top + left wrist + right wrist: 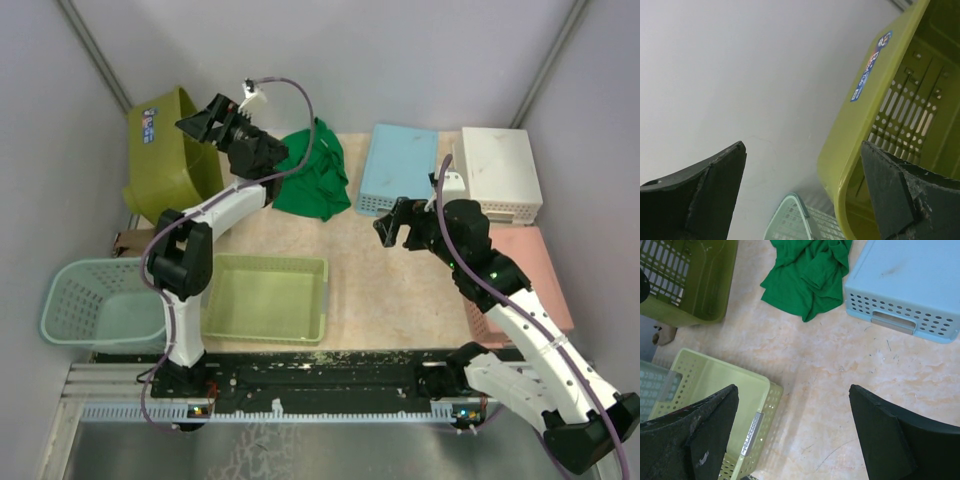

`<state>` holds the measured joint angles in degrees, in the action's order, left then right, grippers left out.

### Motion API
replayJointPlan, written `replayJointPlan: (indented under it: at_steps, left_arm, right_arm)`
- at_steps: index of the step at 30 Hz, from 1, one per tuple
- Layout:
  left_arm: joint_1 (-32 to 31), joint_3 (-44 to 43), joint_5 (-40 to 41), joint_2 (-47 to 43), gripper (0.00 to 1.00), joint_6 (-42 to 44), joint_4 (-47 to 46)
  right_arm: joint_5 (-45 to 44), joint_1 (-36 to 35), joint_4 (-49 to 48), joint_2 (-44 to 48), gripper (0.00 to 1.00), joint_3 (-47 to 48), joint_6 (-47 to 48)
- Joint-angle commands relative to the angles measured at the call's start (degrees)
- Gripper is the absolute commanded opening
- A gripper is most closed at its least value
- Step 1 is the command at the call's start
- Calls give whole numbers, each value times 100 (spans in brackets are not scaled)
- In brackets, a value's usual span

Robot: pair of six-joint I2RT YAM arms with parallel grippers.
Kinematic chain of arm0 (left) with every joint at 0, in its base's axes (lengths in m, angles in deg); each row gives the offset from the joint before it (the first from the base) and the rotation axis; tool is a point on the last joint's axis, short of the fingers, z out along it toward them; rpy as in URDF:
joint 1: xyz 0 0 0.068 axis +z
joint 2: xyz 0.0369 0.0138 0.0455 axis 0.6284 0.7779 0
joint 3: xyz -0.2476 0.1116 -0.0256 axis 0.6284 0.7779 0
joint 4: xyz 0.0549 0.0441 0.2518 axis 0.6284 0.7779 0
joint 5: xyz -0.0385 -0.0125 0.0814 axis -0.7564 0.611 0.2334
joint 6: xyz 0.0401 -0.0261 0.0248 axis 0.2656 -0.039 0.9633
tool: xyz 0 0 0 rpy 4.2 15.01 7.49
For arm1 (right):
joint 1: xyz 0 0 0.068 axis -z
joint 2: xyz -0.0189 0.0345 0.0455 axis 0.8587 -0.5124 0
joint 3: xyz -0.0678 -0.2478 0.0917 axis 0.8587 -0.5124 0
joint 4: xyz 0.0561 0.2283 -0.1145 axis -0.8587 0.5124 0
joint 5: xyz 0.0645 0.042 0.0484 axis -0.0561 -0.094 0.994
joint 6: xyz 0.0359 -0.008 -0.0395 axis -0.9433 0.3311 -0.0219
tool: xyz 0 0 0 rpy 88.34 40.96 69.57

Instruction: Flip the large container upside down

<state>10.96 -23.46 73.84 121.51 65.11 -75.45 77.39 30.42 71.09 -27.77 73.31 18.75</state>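
Note:
The large container (165, 150) is an olive-green slotted bin. It lies tipped on its side at the back left, against the wall, with its open mouth facing the table. My left gripper (205, 120) is open at its upper rim. In the left wrist view the yellow-green rim (840, 165) stands between the spread fingers of my left gripper (803, 145), close to the right finger (890, 195), and is not pinched. My right gripper (392, 225) hovers open over mid-table and holds nothing. The right wrist view shows the container (690, 280) far from my right gripper (793, 388).
A green cloth (315, 170) lies beside the container. A light-green tray (265, 297) sits at the front, with a teal basket (100, 300) off the table's left edge. An overturned blue bin (398, 168), a white bin (500, 170) and a pink bin (530, 270) stand on the right.

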Motion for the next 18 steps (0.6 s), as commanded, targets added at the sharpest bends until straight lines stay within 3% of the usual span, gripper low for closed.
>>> replayJointPlan:
  at_steps: [1, 12, 18]
  left_arm:
    - [-247, -578, 251, 109, 100, 233, -561]
    - [-763, -1535, 913, 424, 100, 1753, -2267]
    - [-1217, -2100, 929, 378, 100, 1761, -2272]
  right_arm:
    - [-5, -60, -287, 47, 92, -27, -22]
    - [157, -60, -401, -96, 92, -13, -41]
    - [254, -60, -445, -128, 92, 78, -38]
